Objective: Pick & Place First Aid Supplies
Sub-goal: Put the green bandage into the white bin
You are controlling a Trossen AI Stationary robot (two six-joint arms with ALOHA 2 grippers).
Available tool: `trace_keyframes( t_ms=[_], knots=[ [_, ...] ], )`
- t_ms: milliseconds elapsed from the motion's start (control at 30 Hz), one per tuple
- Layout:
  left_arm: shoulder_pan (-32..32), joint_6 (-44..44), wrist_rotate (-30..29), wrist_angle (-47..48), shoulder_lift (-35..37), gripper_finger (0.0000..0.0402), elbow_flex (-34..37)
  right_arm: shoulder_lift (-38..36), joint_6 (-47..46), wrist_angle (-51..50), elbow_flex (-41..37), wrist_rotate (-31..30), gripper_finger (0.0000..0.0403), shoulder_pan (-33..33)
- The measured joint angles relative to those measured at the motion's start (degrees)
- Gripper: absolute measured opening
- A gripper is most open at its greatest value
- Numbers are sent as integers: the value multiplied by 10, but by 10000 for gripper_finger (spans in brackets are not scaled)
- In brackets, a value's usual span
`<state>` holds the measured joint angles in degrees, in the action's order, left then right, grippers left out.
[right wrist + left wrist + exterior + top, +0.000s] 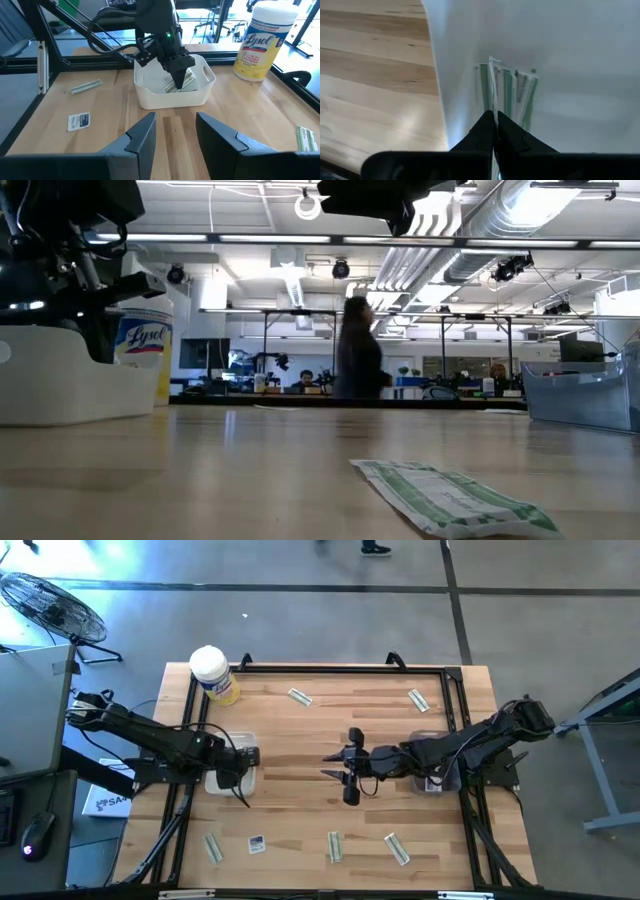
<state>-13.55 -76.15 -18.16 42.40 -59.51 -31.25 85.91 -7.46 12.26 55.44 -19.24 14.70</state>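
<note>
**A:** Where does the left claw (179, 70) stand?

**B:** In the right wrist view it sits upper centre, dipped into the white bin (150, 97). Its own camera shows the fingers pressed together, with the edge of a greenish-tan strip (492, 82) running down into the seam between them. I judge it pinched on that strip, over the other strips (520, 95) lying in the bin.

**A:** And the right claw (345, 772)?

**B:** Centre of the high view, over bare wood, fingers partly open and holding nothing.

**A:** What is left to collect?

**B:** Loose strips lie on the surface (330, 720): two toward the top of the high view (299, 696) (418, 699), three along the bottom (213, 847) (334, 846) (397, 849), and a white square packet (257, 844) at lower left centre. The yellow canister (214, 674) at upper left is not part of it.

**A:** How will they handle?

**B:** My guess: almost weightless, thin, limp paper wrappers. The one in the low view (445, 495) lies nearly flat with crinkled edges. They will bend rather than resist, and may slide on smooth wood.

**A:** So where to grip?

**B:** Across the narrow width near the middle of a strip, fingertips touching down on the wood either side, so it buckles up into the pinch.
</note>
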Motion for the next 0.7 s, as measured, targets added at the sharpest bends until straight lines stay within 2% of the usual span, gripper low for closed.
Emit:
trace_keyframes(
  t_ms=[300,467,700],
  knots=[
    [71,-117,18,-33,-31,0,0,0,-2,6,0,-4,133,0],
    [76,-122,43,-42,-43,1,0,0,-1,6,0,-4,133,0],
    [76,-108,40,-78,-45,1,0,0,9,6,0,-4,133,-5]
  ],
)
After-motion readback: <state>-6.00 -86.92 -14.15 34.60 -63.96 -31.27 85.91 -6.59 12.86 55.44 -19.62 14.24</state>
